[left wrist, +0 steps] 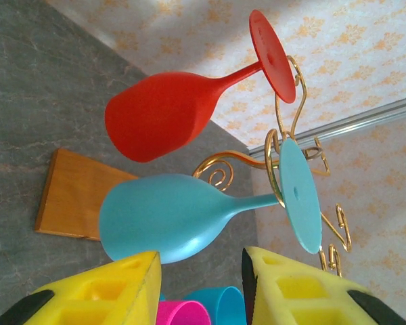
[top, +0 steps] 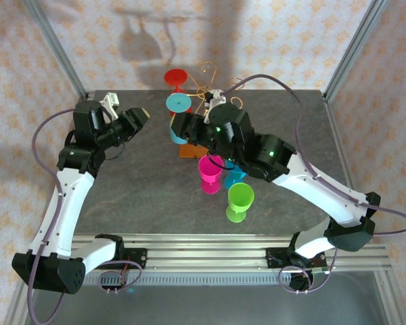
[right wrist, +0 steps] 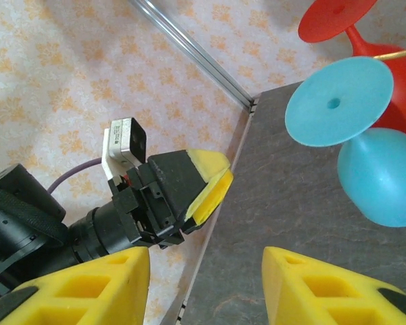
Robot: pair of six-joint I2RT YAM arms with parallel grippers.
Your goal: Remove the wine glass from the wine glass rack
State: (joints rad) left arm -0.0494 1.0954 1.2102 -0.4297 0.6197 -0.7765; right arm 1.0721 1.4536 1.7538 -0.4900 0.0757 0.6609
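Toward the far edge of the bench (top: pixel 122 196), about midway between its left and right edges, stands the wine glass rack (top: pixel 189 151) in the top view. A red wine glass (top: pixel 175 76) and a teal wine glass (top: pixel 178 103) hang from it, feet uppermost. The left hand (top: pixel 139 118) hovers to the left of the rack. The right hand (top: pixel 178 124) reaches across from the right and sits just beside the teal bowl. A pink glass (top: pixel 210 174), a blue glass (top: pixel 235 175) and a green glass (top: pixel 239 201) stand nearer the front edge.

From the left wrist, the yellow fingers (left wrist: pixel 108 294) stand moderately apart with nothing between them, and they point at the teal bowl. Each glass hangs by its round foot, caught behind the gold scroll arms, with the stem passing between the wires.

From the right wrist, that hand's fingers (right wrist: pixel 88 288) are spread wider, also empty, and the teal foot and bowl lie up and to the right of them.

The glasses look like smooth moulded plastic, so probably light, stiff and a bit slippery, not brittle. The teal one seems the likelier target. Its bowl, or the stem just under the foot, looks the best place to hold. The foot would have to slide out along the wires, and the thin rack may tip if dragged.

No brand, label or writing can be read.
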